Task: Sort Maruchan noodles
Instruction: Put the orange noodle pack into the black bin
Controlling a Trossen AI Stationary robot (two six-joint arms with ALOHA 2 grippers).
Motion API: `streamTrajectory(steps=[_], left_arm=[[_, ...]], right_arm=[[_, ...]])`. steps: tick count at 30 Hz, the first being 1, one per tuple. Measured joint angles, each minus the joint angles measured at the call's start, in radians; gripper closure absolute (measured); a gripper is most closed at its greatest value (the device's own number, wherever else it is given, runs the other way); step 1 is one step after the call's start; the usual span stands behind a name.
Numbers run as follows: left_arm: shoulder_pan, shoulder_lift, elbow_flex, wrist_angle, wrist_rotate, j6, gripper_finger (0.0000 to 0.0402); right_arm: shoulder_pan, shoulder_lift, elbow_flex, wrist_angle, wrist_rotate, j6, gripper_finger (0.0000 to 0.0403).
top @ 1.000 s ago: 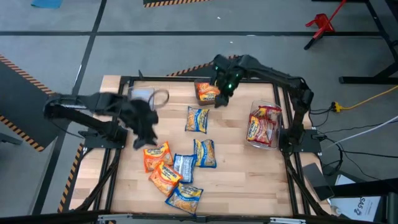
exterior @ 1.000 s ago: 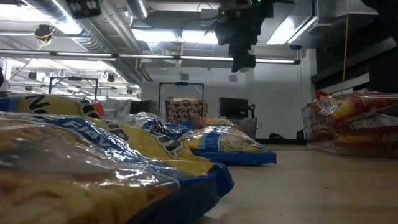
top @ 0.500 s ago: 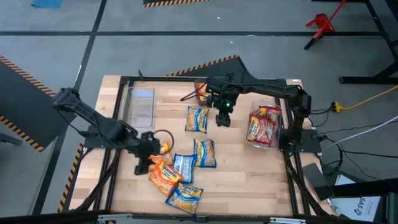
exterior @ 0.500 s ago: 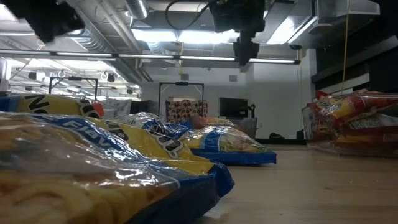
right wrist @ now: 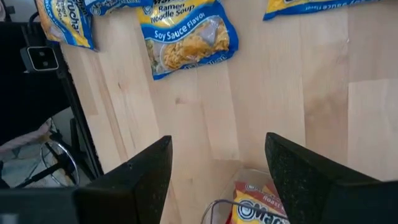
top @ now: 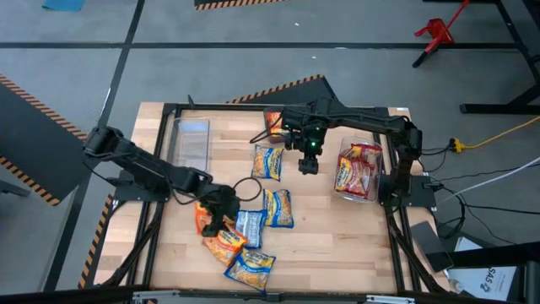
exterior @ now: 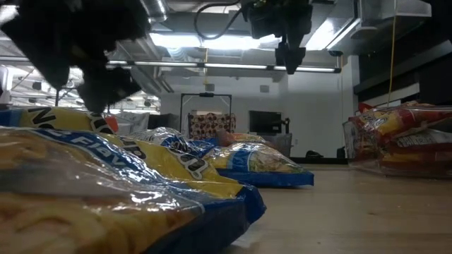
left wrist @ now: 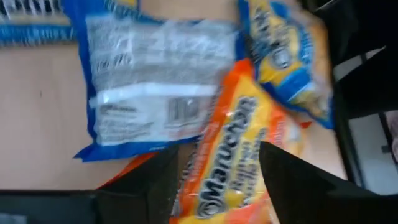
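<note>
Several Maruchan packets lie flat in a loose pile near the table's near-left: orange ones [top: 221, 241], blue-and-yellow ones [top: 278, 207] and one turned back-up [top: 249, 226]. Another blue-and-yellow packet [top: 268, 162] lies alone farther back. An orange packet [top: 274, 125] sits at the far edge. Red-and-silver packets [top: 359, 173] fill a clear bin on the right. My left gripper [top: 218, 213] is open over the pile, its fingers either side of an orange packet [left wrist: 236, 174]; whether they touch it does not show. My right gripper [right wrist: 217, 180] is open above bare wood [top: 310, 165].
A clear bin [top: 192, 139] stands at the far-left of the table. A black frame [top: 160, 203] runs round the table. Bare wood lies between the lone blue-and-yellow packet and the red-packet bin, and along the near-right. A soy sauce packet [right wrist: 186, 37] shows ahead of my right gripper.
My left gripper has swung from beside the far-left bin toward the near and right, coming down over the orange packets in the pile. My right gripper has moved from the orange packet at the far edge toward the near edge, out over bare wood.
</note>
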Motion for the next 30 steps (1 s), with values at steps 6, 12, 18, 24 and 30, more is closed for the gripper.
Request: streamTrajectory(steps=[6,12,18,24,30], left_arm=[[0.010,0.099,0.000,0.068,0.051,0.048,0.0130],[0.005,0.149,0.004,0.059,0.118,0.052,0.0108],[0.006,0.233,0.004,0.072,0.168,0.076,0.0107],[0.008,0.281,0.009,0.078,0.199,0.084,0.0141],[0.018,0.285,0.009,0.071,0.224,0.066,0.0239]], right_arm=[[-0.001,0.000,0.000,-0.016,0.000,-0.026,0.0162],[-0.001,-0.001,0.000,-0.035,0.007,-0.057,0.0162],[-0.001,-0.001,0.000,-0.036,0.008,-0.058,0.0162],[-0.001,-0.001,0.000,-0.064,0.008,-0.066,0.0162],[-0.001,-0.001,0.000,-0.079,0.008,-0.071,0.0162]])
